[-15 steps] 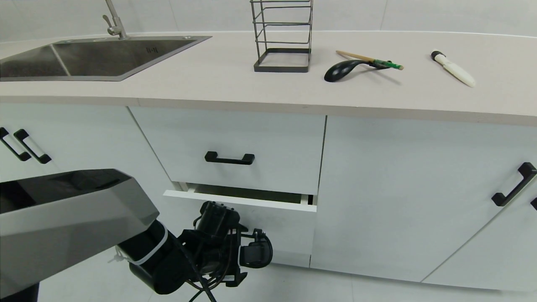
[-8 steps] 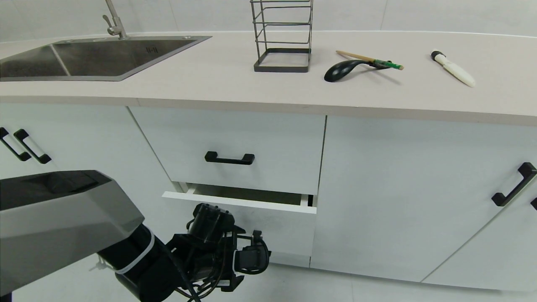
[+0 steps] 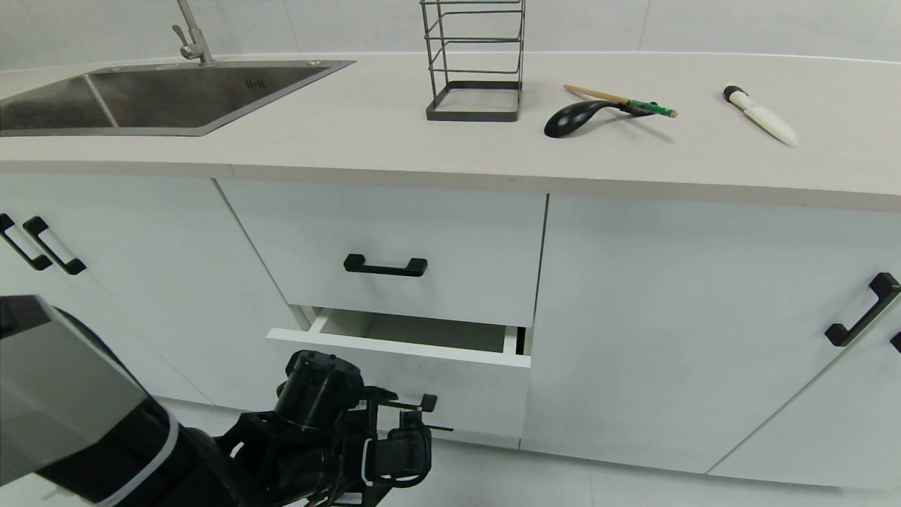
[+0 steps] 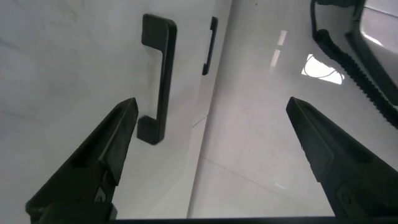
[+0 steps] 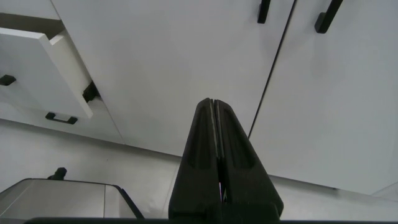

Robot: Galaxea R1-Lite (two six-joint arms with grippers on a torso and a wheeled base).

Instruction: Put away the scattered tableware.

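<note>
- In the head view, the tableware is seen at the far right of the counter. There is 1 black spoon, chopsticks laid against its handle, and 1 white tool with a black end, well apart to the right.
- 1 wire rack is stood upright just left of the spoon. 1 sink with 1 tap is set into the far left.
- 3 drawers are counted under the counter. The upper drawer is closed and the middle drawer is partly open.
- The left arm is seen low at the near left, in front of the middle drawer's face.
- In the left wrist view, the left gripper is shown released, with its 2 fingers spread wide and nothing held. 2 black handles on white fronts are seen beyond them, untouched. Which fronts they belong to cannot be told.
- In the right wrist view, the right gripper is shown clenched, its 2 fingers pressed together with nothing held. It is pointed at the white doors right of the drawers. The middle drawer is seen there from the side, standing out from the cabinet.
- The counter is pale beige and matte, and the cabinet fronts are white with black handles. The floor is laid with pale grey tiles, and the wall behind is tiled light.
</note>
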